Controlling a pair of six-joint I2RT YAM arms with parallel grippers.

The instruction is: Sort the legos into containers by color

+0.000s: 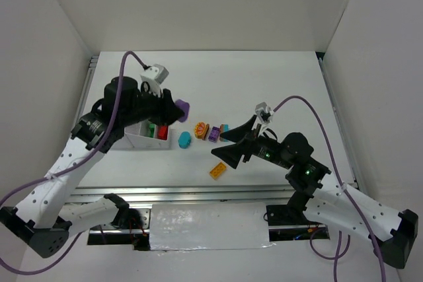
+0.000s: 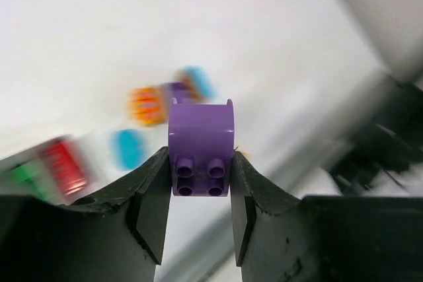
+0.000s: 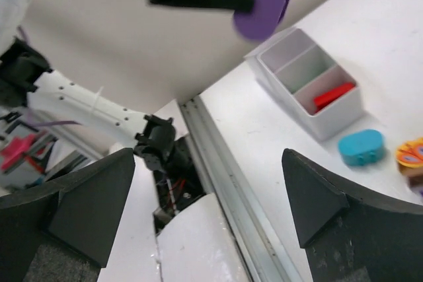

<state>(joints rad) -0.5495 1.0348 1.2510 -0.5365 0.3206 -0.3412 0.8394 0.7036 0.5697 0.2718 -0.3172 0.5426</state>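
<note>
The purple lego point(image 2: 201, 146) is clamped on both sides between the fingers of the left gripper point(image 1: 176, 111) and hangs in the air above the right end of the white tray point(image 1: 142, 142), in which a red brick point(image 1: 162, 131) and a green brick point(image 1: 152, 129) lie in neighbouring compartments. On the table point(image 1: 277, 90) just right of the tray lies a teal oval point(image 1: 184, 140), then an orange oval point(image 1: 201, 129) and a purple brick point(image 1: 214, 133) close together. The right gripper point(image 1: 231, 143) has its fingers spread wide and holds nothing, and an orange-yellow brick point(image 1: 217, 170) lies near it.
</note>
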